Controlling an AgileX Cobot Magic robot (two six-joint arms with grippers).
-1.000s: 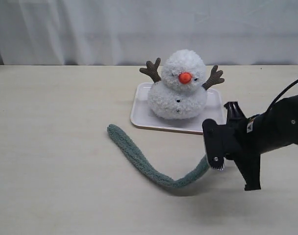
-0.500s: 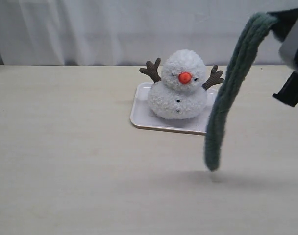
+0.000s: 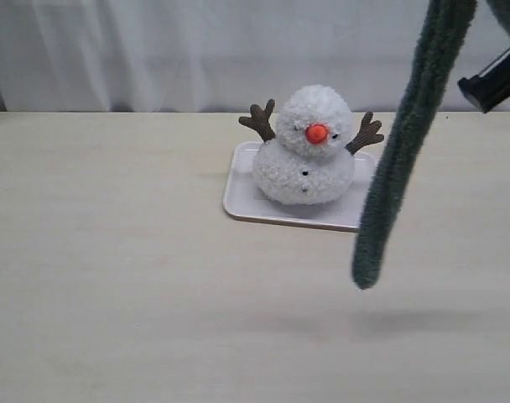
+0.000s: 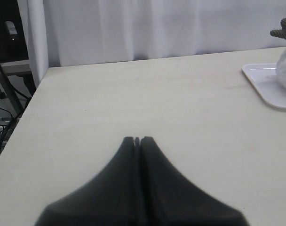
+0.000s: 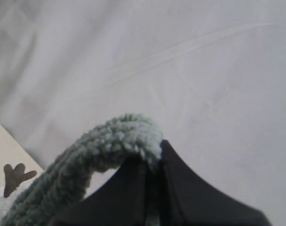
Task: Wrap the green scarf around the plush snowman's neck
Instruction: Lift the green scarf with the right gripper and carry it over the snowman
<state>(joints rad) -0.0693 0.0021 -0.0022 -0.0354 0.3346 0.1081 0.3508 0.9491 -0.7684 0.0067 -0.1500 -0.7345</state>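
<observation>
Pinching the scarf point(image 3: 406, 143) in right fingers point(image 5: 190, 197), dangling it above the bench point(image 3: 112, 252), right of the snowman point(image 3: 309, 155). Holding left fingers point(image 4: 154, 188) shut.

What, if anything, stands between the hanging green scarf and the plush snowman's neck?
Nothing visible does: the green scarf hangs from the right gripper beside the plush snowman, not touching it.
</observation>
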